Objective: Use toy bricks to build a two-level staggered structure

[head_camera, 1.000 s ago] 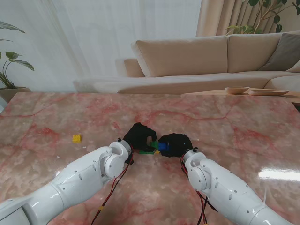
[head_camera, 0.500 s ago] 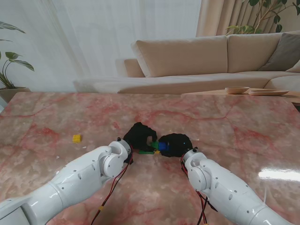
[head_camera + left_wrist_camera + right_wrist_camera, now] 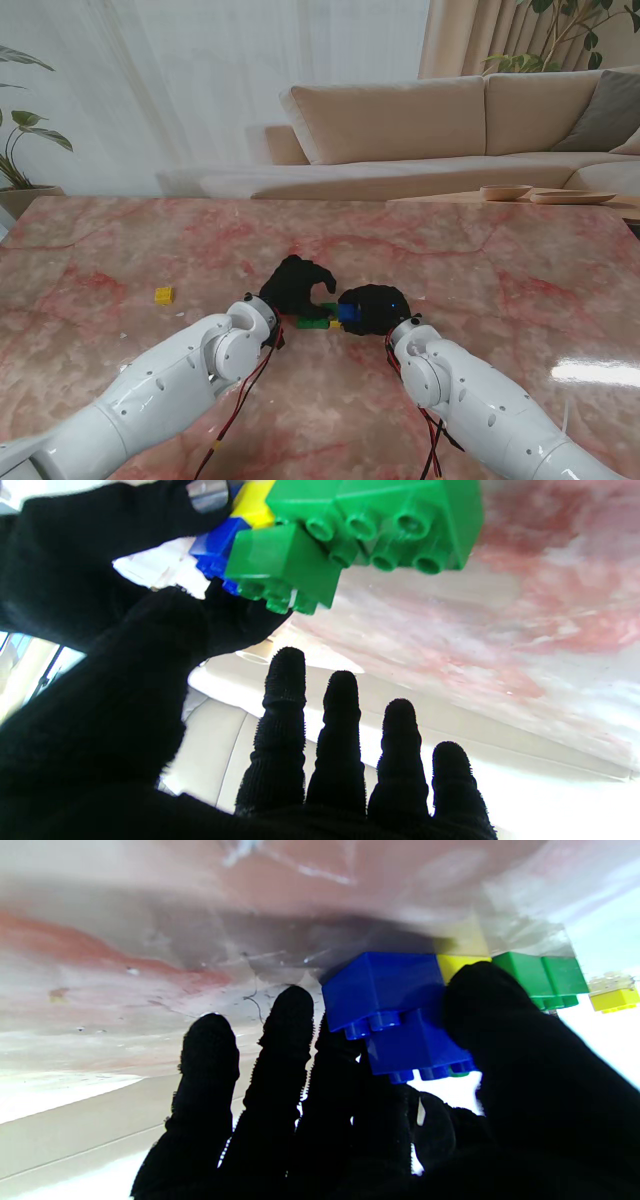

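Several studded plastic bricks (blue, green, yellow) — glossy marble table.

A beige sofa stands beyond the marble table.

my left hand: matt black knit cloth, nubbly fingertips | my right hand: same rough black fabric | bricks between my hands: smooth glossy plastic, green, blue, yellow | table under my hands: polished pink marble look, reflective
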